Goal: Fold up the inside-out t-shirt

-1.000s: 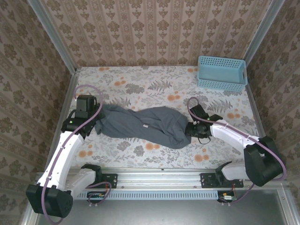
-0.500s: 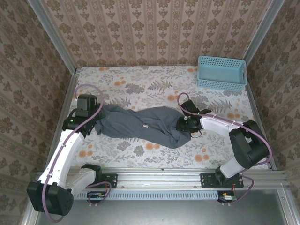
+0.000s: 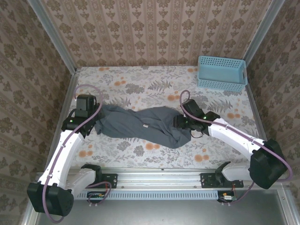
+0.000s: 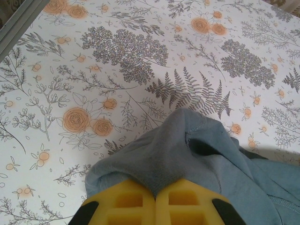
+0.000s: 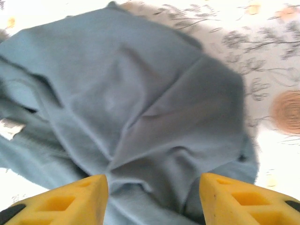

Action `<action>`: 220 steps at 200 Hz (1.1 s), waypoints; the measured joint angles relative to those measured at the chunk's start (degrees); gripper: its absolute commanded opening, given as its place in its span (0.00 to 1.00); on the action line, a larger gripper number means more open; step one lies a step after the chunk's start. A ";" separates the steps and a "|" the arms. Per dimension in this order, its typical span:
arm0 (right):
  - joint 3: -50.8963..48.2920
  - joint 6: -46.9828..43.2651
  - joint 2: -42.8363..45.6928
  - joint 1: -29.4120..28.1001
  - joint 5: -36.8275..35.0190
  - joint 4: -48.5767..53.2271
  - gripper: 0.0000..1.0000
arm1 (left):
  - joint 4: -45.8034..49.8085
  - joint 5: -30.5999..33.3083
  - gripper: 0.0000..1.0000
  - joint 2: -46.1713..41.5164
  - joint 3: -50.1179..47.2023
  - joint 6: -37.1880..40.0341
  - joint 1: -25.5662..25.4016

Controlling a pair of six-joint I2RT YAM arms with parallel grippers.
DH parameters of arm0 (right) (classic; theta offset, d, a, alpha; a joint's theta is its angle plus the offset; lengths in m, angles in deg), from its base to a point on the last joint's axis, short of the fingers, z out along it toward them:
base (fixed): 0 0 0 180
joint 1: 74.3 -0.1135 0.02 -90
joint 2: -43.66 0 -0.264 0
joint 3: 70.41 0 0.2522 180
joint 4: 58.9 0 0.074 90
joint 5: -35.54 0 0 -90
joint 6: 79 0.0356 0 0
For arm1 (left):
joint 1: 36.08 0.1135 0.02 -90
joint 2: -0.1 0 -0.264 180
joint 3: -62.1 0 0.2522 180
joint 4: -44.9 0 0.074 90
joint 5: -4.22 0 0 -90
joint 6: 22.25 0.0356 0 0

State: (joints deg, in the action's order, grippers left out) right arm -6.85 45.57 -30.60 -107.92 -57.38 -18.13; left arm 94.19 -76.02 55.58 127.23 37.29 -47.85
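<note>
Slate-grey thin-fabric inside-out t-shirt [image 3: 140, 124] lay stretched left to right across the floral table [image 3: 154, 86]; my left gripper [image 4: 155, 197] pinched its left end, while my right gripper [image 5: 152, 192] hung parted and empty over its right end.

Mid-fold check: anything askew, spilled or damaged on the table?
The t-shirt lies twisted and bunched across the table, not flat, its white label exposed mid-cloth. The left gripper pinches one end; the right gripper hangs open over the other. The blue basket sits square. No spill or damage.
</note>
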 measured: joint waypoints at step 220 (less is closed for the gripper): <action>25.46 -9.07 30.84 -1.66 -13.07 17.86 0.00 | 3.85 -0.72 0.00 -17.86 25.79 2.86 0.63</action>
State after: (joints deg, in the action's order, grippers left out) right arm 18.61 36.50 0.24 -109.58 -70.45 -0.28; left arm 98.04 -76.74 37.73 153.02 40.15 -47.22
